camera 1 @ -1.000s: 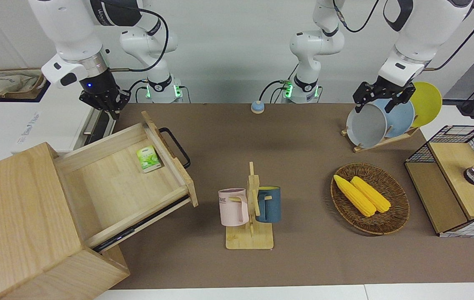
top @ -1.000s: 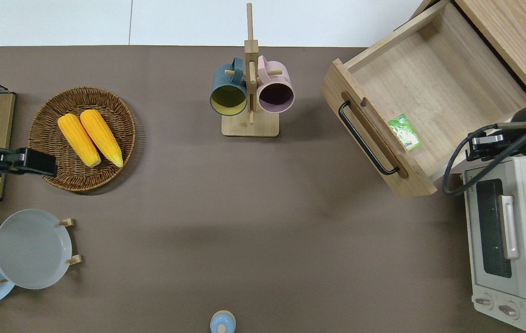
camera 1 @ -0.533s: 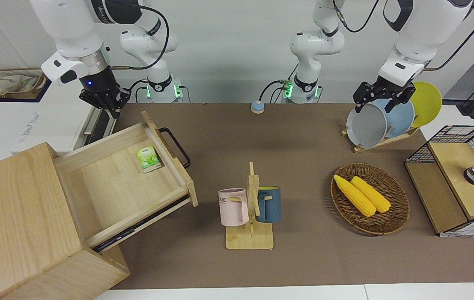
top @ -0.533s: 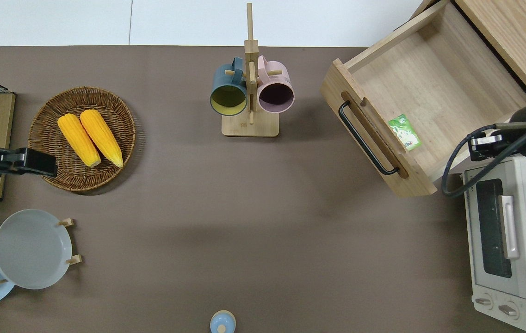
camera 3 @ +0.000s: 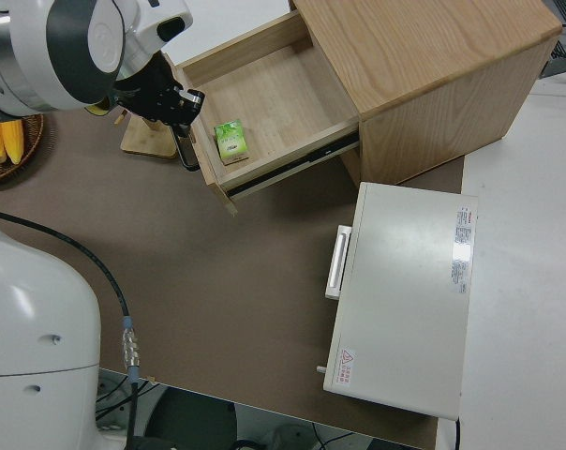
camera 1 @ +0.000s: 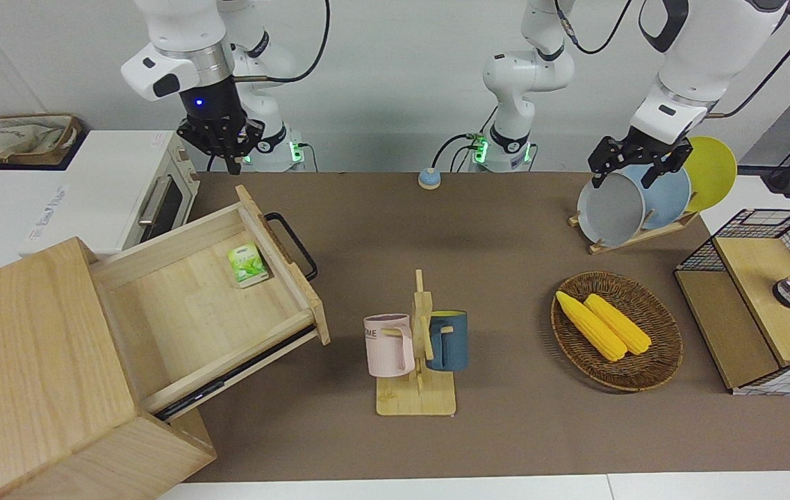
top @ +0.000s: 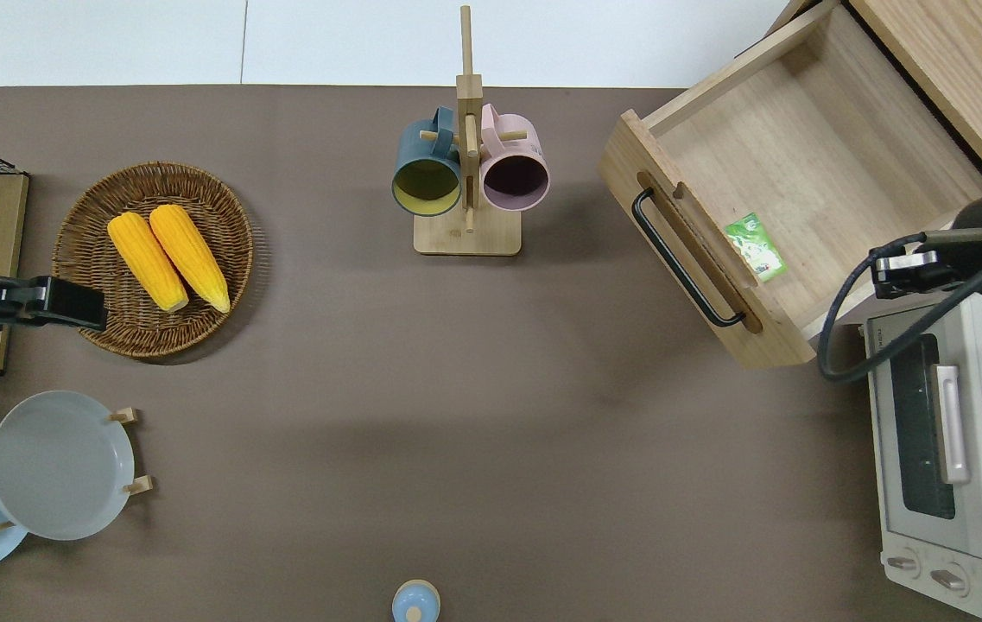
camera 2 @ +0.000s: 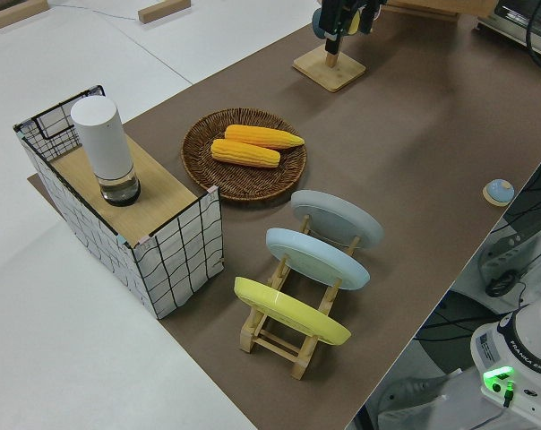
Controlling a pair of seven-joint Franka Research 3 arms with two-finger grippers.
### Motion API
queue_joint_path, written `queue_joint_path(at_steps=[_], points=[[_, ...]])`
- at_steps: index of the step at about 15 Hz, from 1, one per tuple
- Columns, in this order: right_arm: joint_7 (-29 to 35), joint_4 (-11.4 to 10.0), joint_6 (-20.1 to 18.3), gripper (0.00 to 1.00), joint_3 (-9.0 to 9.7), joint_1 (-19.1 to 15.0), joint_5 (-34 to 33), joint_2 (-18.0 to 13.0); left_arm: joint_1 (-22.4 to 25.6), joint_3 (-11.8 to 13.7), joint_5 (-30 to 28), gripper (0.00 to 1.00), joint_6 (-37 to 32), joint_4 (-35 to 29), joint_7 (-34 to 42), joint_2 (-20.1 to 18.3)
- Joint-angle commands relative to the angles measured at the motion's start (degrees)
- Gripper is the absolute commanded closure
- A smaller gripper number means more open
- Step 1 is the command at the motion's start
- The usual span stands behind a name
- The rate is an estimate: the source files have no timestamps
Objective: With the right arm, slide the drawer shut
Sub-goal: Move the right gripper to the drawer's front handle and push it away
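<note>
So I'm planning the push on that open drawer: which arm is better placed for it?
The right. Its hand hangs at the drawer's end of the table, near the black loop handle. The left arm is parked at the opposite end, past the cup stand and corn basket.

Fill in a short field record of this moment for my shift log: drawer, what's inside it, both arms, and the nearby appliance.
drawer: pulled out of the light-wood cabinet, black loop handle on its front panel
drawer contents: one small green packet beside the front panel
right gripper: in the air, touching nothing, not yet at the handle
left arm: parked
toaster oven: white, door shut, nearer to the robots than the drawer
task status: drawer not yet closed
</note>
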Motion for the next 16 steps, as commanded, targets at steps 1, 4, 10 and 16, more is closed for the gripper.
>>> queue_joint_path(at_steps=[1,4,10,16], points=[[8.3,0.9,-0.6,1.000,-0.25,3.8,0.5,0.1,0.3,-0.4,1.0,0.01,-1.1,1.4,0.6,0.7],[15.2,0.9,0.1,1.000,-0.08,6.5,0.6,0.7,0.3,-0.4,1.0,0.01,-1.1,1.4,0.6,0.7],[27.1,0.4,1.9,1.000,-0.08,11.5,0.6,4.1,0.3,-0.4,1.0,0.01,-1.1,1.4,0.6,0.7],[44.3,-1.3,4.4,1.000,-0.25,15.1,1.3,7.3,0.3,-0.4,1.0,0.01,-1.1,1.5,0.6,0.7]])
